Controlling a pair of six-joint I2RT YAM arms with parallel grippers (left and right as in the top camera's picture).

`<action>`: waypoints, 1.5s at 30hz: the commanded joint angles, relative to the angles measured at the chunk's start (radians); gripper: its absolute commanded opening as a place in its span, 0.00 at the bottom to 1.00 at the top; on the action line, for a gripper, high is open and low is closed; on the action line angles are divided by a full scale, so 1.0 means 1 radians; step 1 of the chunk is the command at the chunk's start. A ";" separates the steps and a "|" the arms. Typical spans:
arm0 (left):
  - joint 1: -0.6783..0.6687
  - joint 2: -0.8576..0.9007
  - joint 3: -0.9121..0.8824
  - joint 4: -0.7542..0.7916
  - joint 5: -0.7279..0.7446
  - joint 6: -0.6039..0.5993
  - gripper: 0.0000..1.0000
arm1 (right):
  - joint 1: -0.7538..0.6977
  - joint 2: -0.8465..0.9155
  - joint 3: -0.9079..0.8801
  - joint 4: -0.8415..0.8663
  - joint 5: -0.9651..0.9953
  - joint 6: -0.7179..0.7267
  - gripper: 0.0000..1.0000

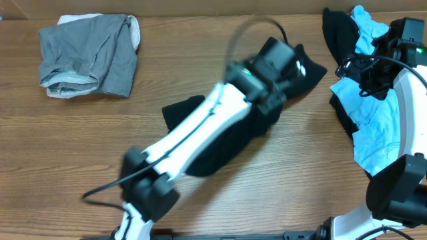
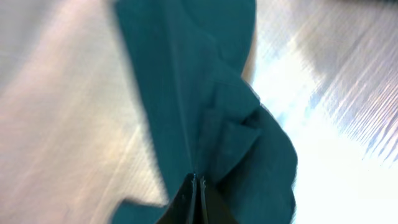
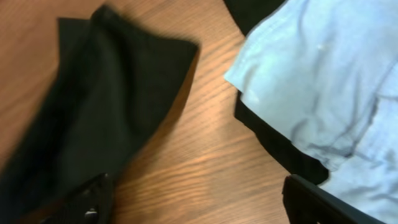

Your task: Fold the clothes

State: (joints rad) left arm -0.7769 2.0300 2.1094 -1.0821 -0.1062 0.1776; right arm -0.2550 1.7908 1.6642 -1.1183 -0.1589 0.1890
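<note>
Pinching the dark garment (image 1: 230, 147) mid-table in my left gripper (image 2: 198, 186), clamped near its far end, I see its long axis run diagonally toward my right gripper (image 3: 199, 200), spread wide above the blue shirt (image 3: 323, 81).

- A robot lab's test bench, by the look of it.
- A left arm (image 1: 200, 133) and a right arm (image 1: 407, 87), white and black, with a loose cable (image 1: 107, 189), stand at one wood-grain table (image 1: 67, 153).
- Clothes lie spread on it: grey garment (image 1: 90, 57), black garment (image 1: 230, 148), blue heap (image 1: 370, 127).
</note>
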 commanded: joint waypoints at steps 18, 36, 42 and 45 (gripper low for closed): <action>0.057 -0.067 0.085 -0.193 0.063 -0.086 0.34 | 0.077 0.063 0.024 0.120 -0.091 -0.003 0.87; 0.154 0.181 0.085 -0.201 0.100 -0.101 0.59 | 0.137 0.362 0.024 0.450 -0.122 0.024 0.81; 0.159 0.203 0.085 -0.200 0.135 -0.103 0.61 | 0.150 0.414 0.024 0.471 -0.112 0.051 0.80; 0.159 0.231 0.085 -0.201 0.159 -0.103 0.60 | 0.152 0.440 0.024 0.475 -0.112 0.050 0.80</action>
State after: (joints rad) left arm -0.6193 2.2162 2.1960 -1.2861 0.0025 0.0925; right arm -0.1059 2.1979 1.6646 -0.6502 -0.2813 0.2279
